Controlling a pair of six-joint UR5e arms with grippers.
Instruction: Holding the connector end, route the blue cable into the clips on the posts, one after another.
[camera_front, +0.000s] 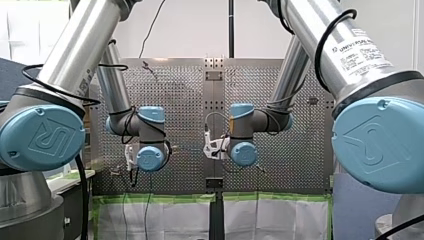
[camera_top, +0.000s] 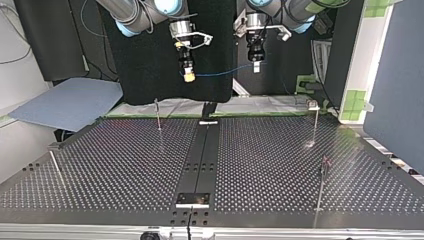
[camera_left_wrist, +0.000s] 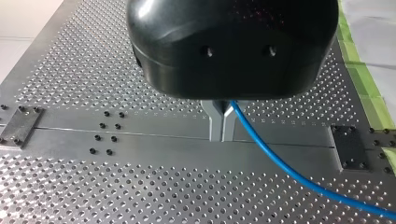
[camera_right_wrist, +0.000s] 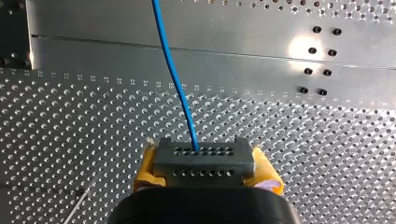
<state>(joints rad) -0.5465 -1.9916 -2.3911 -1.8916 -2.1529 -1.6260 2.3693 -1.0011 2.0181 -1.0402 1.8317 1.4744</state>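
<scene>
Both my end effectors hang high over the perforated metal desk (camera_top: 125, 165), with one thin blue cable (camera_top: 225, 71) strung between them.

My right end effector (camera_right_wrist: 204, 165) points down at the top view's left. Its yellow pads (camera_right_wrist: 145, 169) are clamped on a single grey rectangular connector block (camera_right_wrist: 203, 154), and the blue cable leaves from this block. My left end effector (camera_left_wrist: 221, 125) hangs beside it at that view's right, metal fingers (camera_left_wrist: 215, 127) pressed together on the blue cable further along. Four thin metal posts (camera_top: 158, 115) stand on the desk below, two at its far edge and two nearer the camera, all well apart from the cable. A black cloth (camera_top: 150, 60) hangs behind.
</scene>
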